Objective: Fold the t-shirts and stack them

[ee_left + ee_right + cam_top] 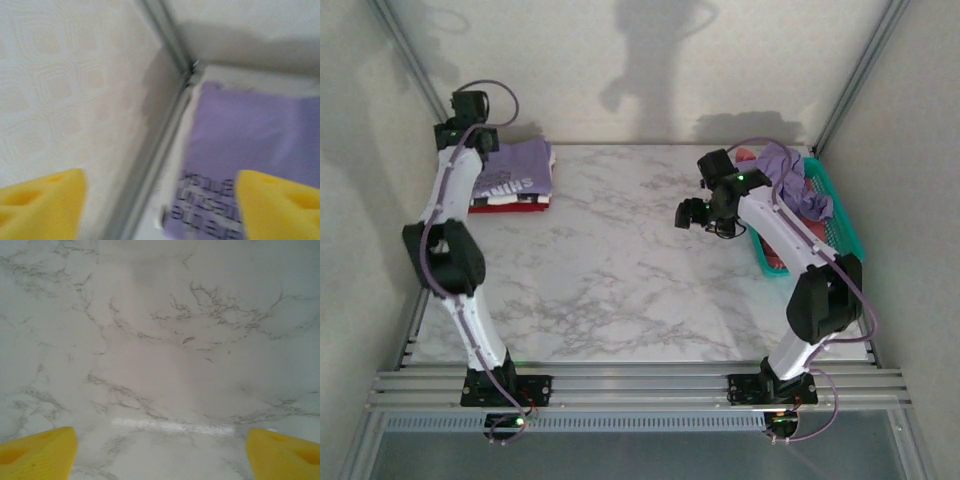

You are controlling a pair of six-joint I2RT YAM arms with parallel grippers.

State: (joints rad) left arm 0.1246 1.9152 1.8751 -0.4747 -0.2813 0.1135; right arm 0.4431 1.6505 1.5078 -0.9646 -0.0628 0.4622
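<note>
- Left wrist view: the left pincer (160, 212) is spread wide with nothing between its yellow tips. It hangs over the lettered edge of a folded lavender t-shirt (250, 130). The shirt lies close against a metal rail (150, 150) and the wall (60, 75), so there is little room on that side. The arm is already high enough to swing away without a tip catching the cloth and undoing the fold.
- Right wrist view: the right pincer (160, 452) is also wide and holds nothing. It looks down on the bare marble counter (160, 340).
- Top view: the folded stack (515, 178) sits in the back left corner, with the lavender shirt on top. The unfolded shirts (785, 168) are heaped in a teal basket (842, 228) at the right edge, just to the right of the right pincer.
- The next shirt probably comes from that heap. It should be pinched as a single layer near a shoulder and lifted well over the basket rim, so the basket does not drag along.
- The middle of the counter between stack and basket is open, and it looks like the best place to spread and fold.
</note>
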